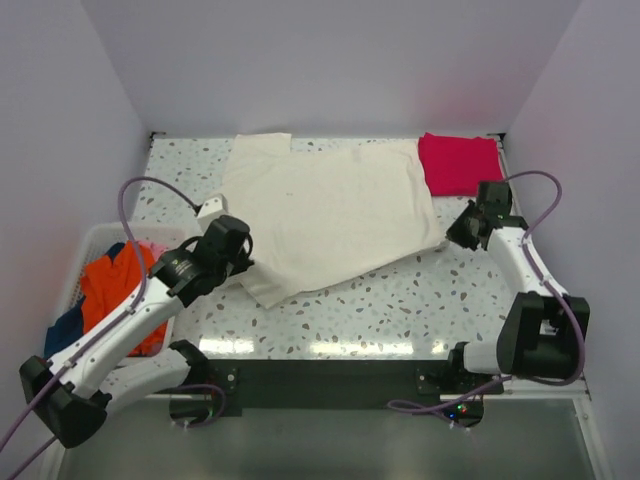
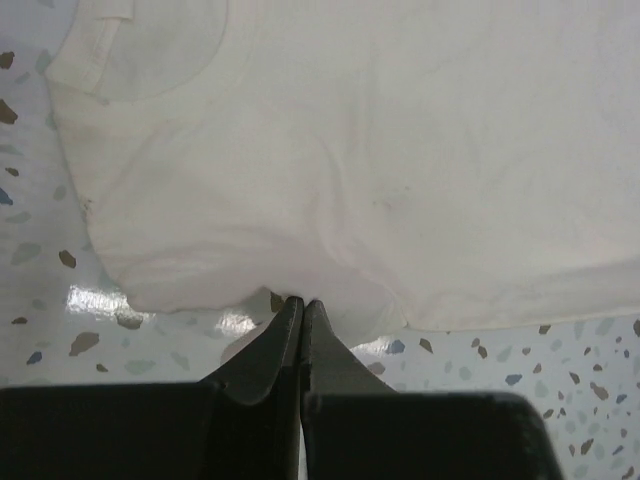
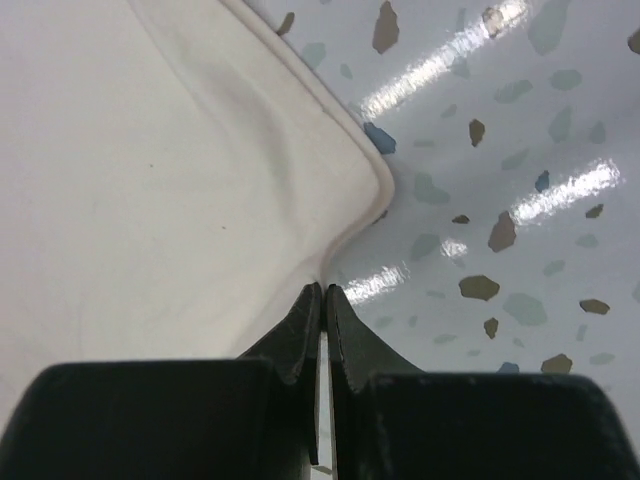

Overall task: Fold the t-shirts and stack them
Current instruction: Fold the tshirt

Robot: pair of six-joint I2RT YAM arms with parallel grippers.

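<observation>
Left gripper [image 2: 300, 305] pinches the near edge of the cream shirt [image 1: 330, 215]; right gripper [image 3: 322, 292] pinches its right hem corner, cloth spread flat between them.

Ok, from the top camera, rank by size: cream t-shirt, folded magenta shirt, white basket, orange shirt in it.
1. Spread cream cloth t-shirt.
2. White slatted basket, partly behind the left arm.
3. Folded magenta cloth shirt and crumpled orange cloth shirt: about alike, the orange partly hidden, so unranked.
</observation>
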